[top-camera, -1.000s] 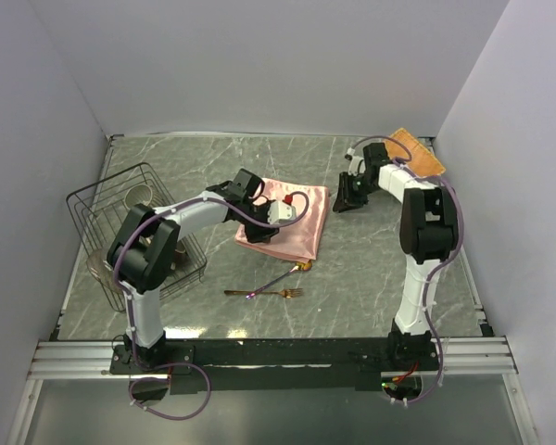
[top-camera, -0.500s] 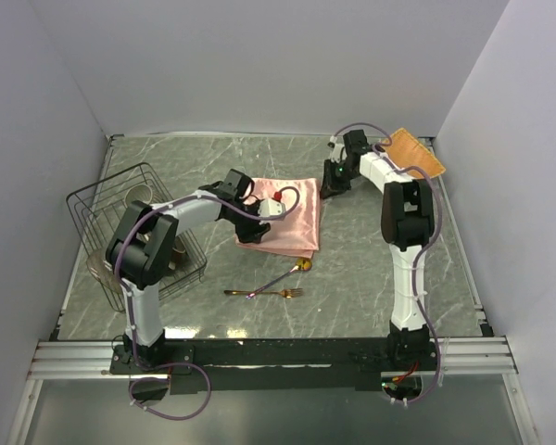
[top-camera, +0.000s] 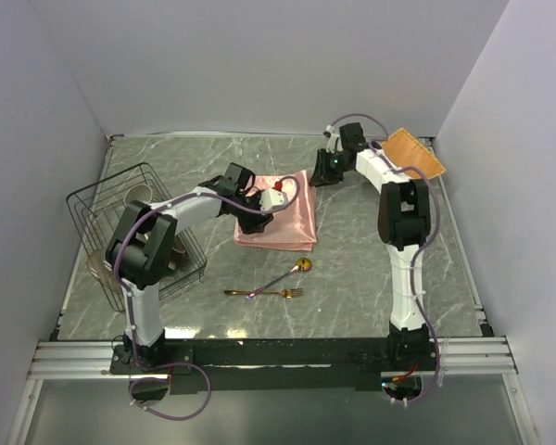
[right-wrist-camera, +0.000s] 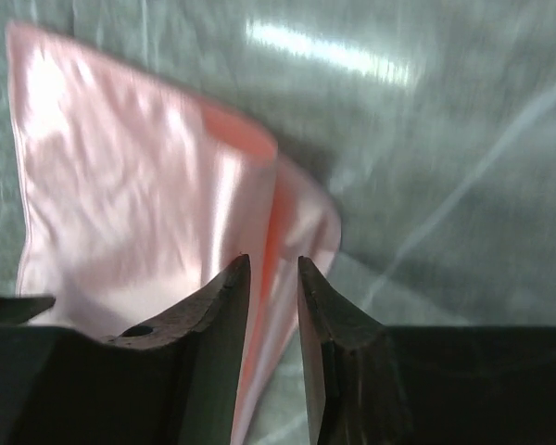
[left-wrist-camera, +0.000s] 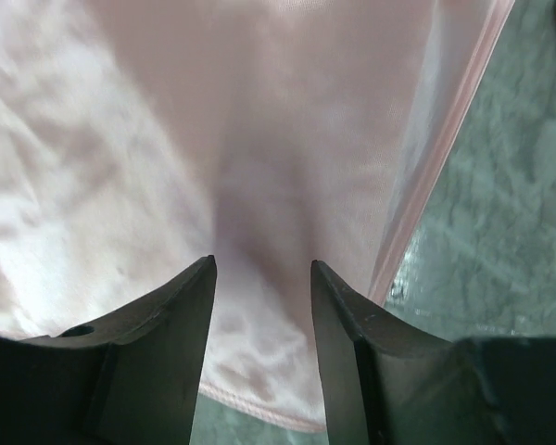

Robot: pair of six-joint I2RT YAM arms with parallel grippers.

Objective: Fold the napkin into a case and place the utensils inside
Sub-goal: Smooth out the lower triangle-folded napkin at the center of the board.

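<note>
The salmon-pink napkin lies folded in layers mid-table, not as a narrow case. My left gripper is low over its near left part. In the left wrist view the jaws stand apart over the cloth near a hemmed edge, holding nothing. My right gripper is at the napkin's far right corner. In the right wrist view the jaws stand a narrow gap apart astride a raised fold of the cloth. The gold spoon and gold fork lie on the table in front of the napkin.
A black wire rack with crockery stands at the left beside the left arm. An orange-tan woven mat lies in the far right corner. The side walls close in the grey marble table.
My right gripper has moved left and back to the napkin's far right corner. The napkin's right edge has drawn in to the left, making it narrower. My left gripper has shifted slightly back.
</note>
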